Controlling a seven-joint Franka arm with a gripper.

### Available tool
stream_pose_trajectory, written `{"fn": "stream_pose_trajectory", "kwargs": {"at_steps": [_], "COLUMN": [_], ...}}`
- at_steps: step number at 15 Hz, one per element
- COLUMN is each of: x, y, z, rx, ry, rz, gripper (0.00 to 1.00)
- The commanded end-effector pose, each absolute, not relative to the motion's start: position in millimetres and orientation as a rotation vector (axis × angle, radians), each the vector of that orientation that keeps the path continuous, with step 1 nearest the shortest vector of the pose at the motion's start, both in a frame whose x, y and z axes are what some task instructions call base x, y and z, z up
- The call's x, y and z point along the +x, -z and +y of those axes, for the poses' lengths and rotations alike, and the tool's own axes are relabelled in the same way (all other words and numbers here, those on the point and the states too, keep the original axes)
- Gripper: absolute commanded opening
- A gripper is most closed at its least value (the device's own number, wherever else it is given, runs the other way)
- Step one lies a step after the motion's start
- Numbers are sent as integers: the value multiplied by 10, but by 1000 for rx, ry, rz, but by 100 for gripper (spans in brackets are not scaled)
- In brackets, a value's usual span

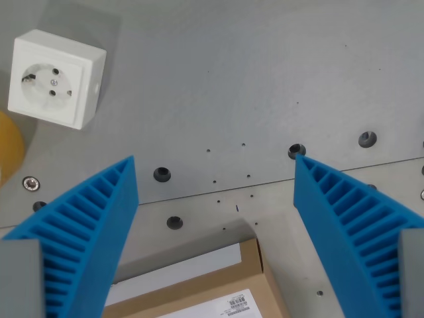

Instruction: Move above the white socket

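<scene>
The white socket is a square wall-type box with a round recess and two pin holes. It lies on the grey table at the wrist view's upper left. My gripper is open, with two blue ribbed fingers spread wide at the bottom left and bottom right. Nothing is between them. The socket lies up and to the left of the gripper, well apart from the left finger.
A yellow object shows at the left edge just below the socket. A brown cardboard box with a white label lies at the bottom centre under the gripper. The grey table has several screw holes and a seam.
</scene>
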State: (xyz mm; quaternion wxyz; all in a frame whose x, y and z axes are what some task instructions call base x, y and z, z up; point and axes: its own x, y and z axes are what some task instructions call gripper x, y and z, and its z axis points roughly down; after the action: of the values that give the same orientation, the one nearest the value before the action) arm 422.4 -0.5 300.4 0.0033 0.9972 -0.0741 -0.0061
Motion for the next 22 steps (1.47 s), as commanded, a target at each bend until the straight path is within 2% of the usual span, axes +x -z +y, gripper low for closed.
{"fn": "stream_pose_trajectory", "kwargs": {"at_steps": [1,12,22], "x": [4224,4234,4253], "y": [-3020,-2966,-2742], "z": [-6,45,257], "rx": [3126,3135,3107], "ry": [12,-4,-68], "rz": [-233,-22,436], "gripper": [100,100,100]}}
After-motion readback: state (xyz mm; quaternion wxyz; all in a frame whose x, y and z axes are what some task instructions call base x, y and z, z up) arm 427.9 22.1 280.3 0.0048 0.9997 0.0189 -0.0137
